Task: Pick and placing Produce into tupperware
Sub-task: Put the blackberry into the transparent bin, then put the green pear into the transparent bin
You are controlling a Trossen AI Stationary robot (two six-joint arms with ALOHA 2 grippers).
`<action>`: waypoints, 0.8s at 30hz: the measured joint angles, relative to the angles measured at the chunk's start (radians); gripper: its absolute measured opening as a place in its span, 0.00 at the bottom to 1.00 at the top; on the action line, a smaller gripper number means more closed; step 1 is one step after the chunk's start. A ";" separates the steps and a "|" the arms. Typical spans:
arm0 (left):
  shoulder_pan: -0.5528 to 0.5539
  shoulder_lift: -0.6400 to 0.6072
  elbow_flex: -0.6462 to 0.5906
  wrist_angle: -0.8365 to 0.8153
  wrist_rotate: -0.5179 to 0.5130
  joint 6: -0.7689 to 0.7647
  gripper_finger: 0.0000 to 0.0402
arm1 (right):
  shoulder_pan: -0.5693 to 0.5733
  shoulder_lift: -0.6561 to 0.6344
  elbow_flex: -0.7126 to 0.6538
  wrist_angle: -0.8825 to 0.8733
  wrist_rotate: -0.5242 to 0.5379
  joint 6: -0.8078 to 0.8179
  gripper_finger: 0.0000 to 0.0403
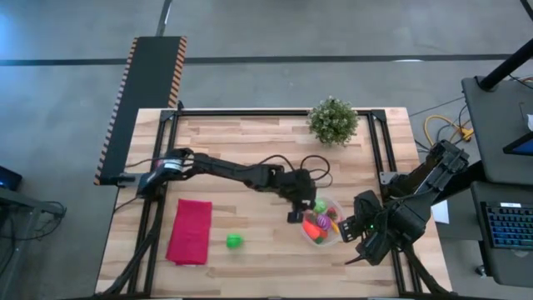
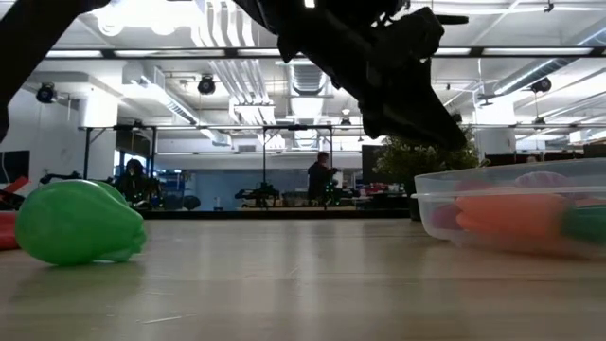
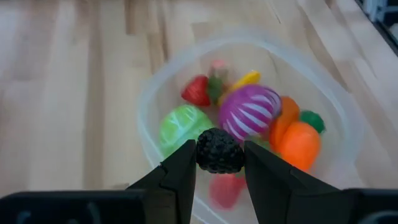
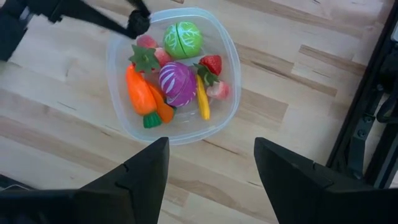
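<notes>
Your table (image 1: 250, 142) carries, from the high view, a potted plant (image 1: 333, 121) at the far edge, a red cloth (image 1: 191, 231) near the front on the left side, and the tupperware (image 1: 324, 221) toward the right. The left arm reaches across the boards so that the left gripper (image 1: 297, 211) hangs at the tupperware's rim; the right gripper (image 1: 360, 247) waits just beside the tupperware at the table's right edge. The left wrist view gives what the overhead cannot — the left gripper (image 3: 219, 163) is clamped on a small bumpy black piece (image 3: 219, 151), held over the container's near wall. The right wrist view shows the right gripper (image 4: 211, 168) with its fingers spread wide and nothing between them, and it lays out the contents plainly: an orange carrot (image 4: 139, 93), a purple striped piece (image 4: 177, 83), a green cabbage-like piece (image 4: 183, 39), a yellow piece (image 4: 203, 99) and a strawberry (image 4: 212, 63). One green piece (image 1: 235, 241) lies outside on the table, between cloth and tupperware — the low view shows it resting on the wood (image 2: 78, 224).
</notes>
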State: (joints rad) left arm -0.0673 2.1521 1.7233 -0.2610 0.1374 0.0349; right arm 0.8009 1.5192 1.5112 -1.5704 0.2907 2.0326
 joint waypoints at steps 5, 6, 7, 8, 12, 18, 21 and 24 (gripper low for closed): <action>-0.006 0.007 -0.011 -0.009 0.058 -0.003 0.28 | 0.000 0.000 0.000 -0.001 0.000 -0.007 0.57; -0.007 0.008 -0.011 -0.012 0.063 -0.003 0.29 | 0.000 0.000 0.000 -0.001 0.000 -0.009 0.57; -0.008 0.008 -0.012 -0.012 0.061 -0.003 0.31 | 0.000 0.000 0.000 -0.001 0.001 -0.009 0.57; -0.008 0.008 -0.013 -0.010 0.054 -0.003 0.33 | -0.001 0.000 0.000 -0.001 0.002 -0.009 0.57; -0.007 0.008 -0.013 0.003 0.032 -0.021 0.43 | 0.000 0.000 0.000 -0.001 0.002 -0.008 0.57; -0.008 0.005 0.002 -0.011 0.032 -0.081 0.58 | 0.000 0.000 0.000 -0.001 0.002 0.001 0.57; -0.018 -0.017 -0.001 -0.157 0.033 -0.074 0.60 | 0.000 0.000 0.000 -0.001 0.002 0.002 0.57; -0.044 -0.085 -0.034 -0.360 0.030 0.002 0.59 | 0.000 0.000 0.000 -0.001 0.005 0.002 0.57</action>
State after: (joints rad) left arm -0.1117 2.0671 1.6888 -0.6205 0.1675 0.0367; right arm 0.8005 1.5192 1.5112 -1.5712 0.2958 2.0341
